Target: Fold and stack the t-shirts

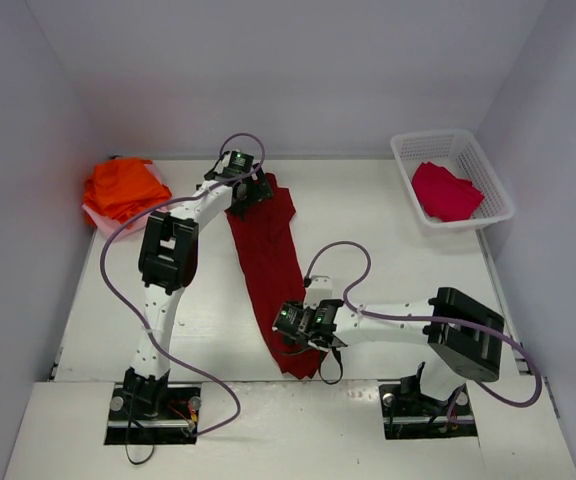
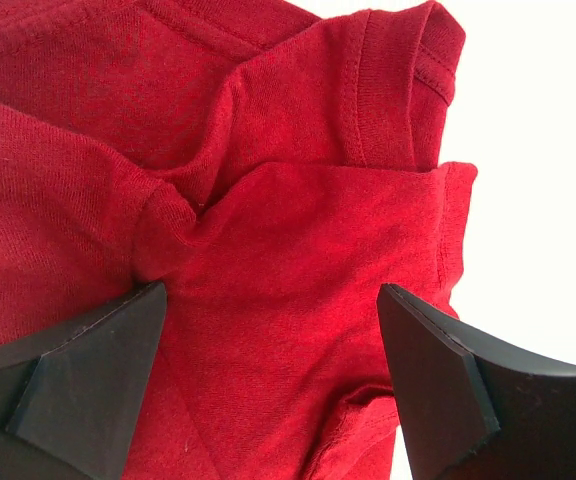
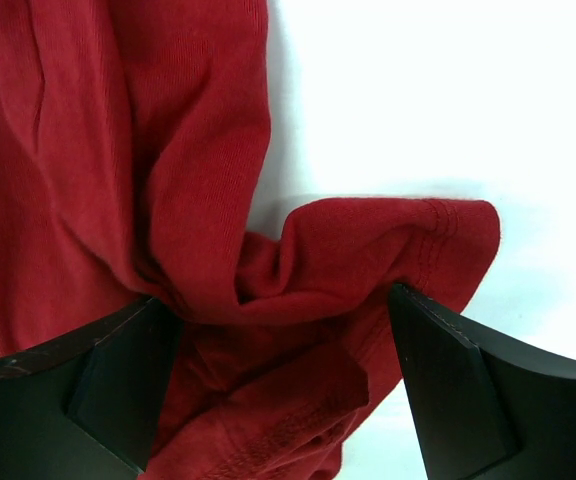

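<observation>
A large dark red t-shirt (image 1: 268,255) lies as a long narrow strip down the middle of the table. My left gripper (image 1: 244,188) is over its far end, open. In the left wrist view the left gripper (image 2: 271,300) straddles a folded sleeve and hem of the dark red t-shirt (image 2: 298,240) with its jaws wide apart. My right gripper (image 1: 310,332) is at the near end, also open. In the right wrist view the right gripper (image 3: 273,300) has bunched cloth of the dark red t-shirt (image 3: 298,270) between its spread fingers, not pinched.
Folded bright orange t-shirts (image 1: 123,186) sit on a pale pink one (image 1: 96,216) at the far left. A white lattice basket (image 1: 496,185) at the far right holds a crimson t-shirt (image 1: 446,192). White walls close in on the table.
</observation>
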